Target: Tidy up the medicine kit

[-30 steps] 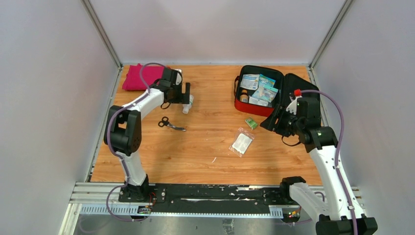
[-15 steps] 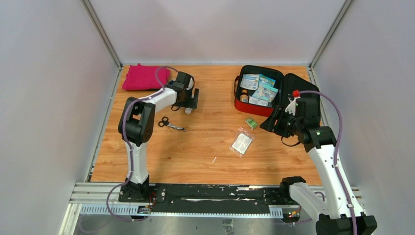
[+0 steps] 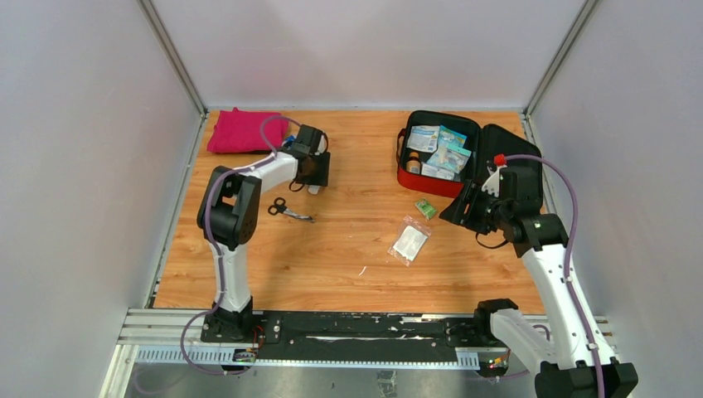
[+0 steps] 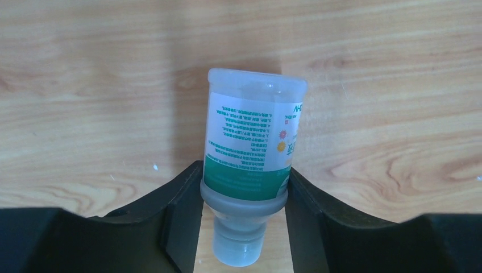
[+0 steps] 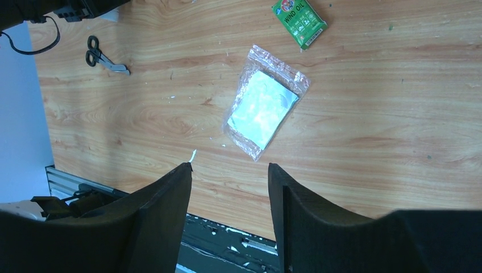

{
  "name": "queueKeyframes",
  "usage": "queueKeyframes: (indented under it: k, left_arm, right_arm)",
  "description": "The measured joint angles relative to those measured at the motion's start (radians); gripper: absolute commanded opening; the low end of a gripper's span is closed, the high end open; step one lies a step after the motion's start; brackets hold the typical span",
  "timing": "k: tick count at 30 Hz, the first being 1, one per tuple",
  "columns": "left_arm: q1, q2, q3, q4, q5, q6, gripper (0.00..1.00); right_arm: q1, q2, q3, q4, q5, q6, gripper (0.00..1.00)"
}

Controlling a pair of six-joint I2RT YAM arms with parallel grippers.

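Observation:
The red medicine kit lies open at the back right, with packets and a small bottle in its black-lined base. Its lid is folded out to the right. My left gripper is low on the table left of centre. In the left wrist view it is shut on a small translucent bottle with a green and white label, both fingers touching its shoulder. The bottle's end shows in the top view. My right gripper hovers in front of the kit's lid, open and empty.
Black-handled scissors lie below the left gripper. A clear bag with a white pad and a green box lie between the arms; both show in the right wrist view. A folded pink cloth lies back left.
My left arm lowered its gripper over the bottle, and the fingers now touch it on both sides. The right arm has barely moved.

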Motion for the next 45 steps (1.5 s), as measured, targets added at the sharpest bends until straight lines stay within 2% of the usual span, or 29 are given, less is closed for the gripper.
queueKeyframes:
  k: [5,9,14,17,20,24,27,32,45]
  left_arm:
    - [-0.002,-0.082,-0.099,0.027,0.051,-0.029,0.46]
    - [-0.016,-0.205,-0.210,0.071,0.105,-0.071,0.45]
    - [-0.070,-0.377,-0.344,0.151,0.165,-0.140,0.45]
    - [-0.132,-0.512,-0.467,0.243,0.218,-0.229,0.45]
    - [-0.182,-0.592,-0.550,0.302,0.242,-0.297,0.45]
    - [-0.253,-0.678,-0.636,0.357,0.261,-0.384,0.45]
    - [-0.313,-0.725,-0.671,0.386,0.268,-0.432,0.45]
    - [-0.390,-0.777,-0.680,0.422,0.269,-0.462,0.45]
    - [-0.449,-0.784,-0.680,0.438,0.263,-0.476,0.44]
  right_arm:
    - [0.000,-0.002,-0.007,0.000,-0.003,0.007,0.56]
    - [0.000,-0.018,-0.018,0.008,-0.004,0.032,0.56]
    - [0.000,-0.029,-0.084,0.085,-0.047,0.129,0.64]
    - [0.012,-0.022,-0.163,0.209,-0.101,0.257,0.72]
    - [0.066,0.004,-0.195,0.300,-0.111,0.359,0.79]
    - [0.211,0.074,-0.187,0.424,-0.087,0.451,0.81]
    - [0.315,0.141,-0.167,0.497,-0.061,0.497,0.81]
    - [0.414,0.242,-0.151,0.602,-0.036,0.543,0.79]
    - [0.449,0.297,-0.136,0.681,-0.010,0.558,0.62]
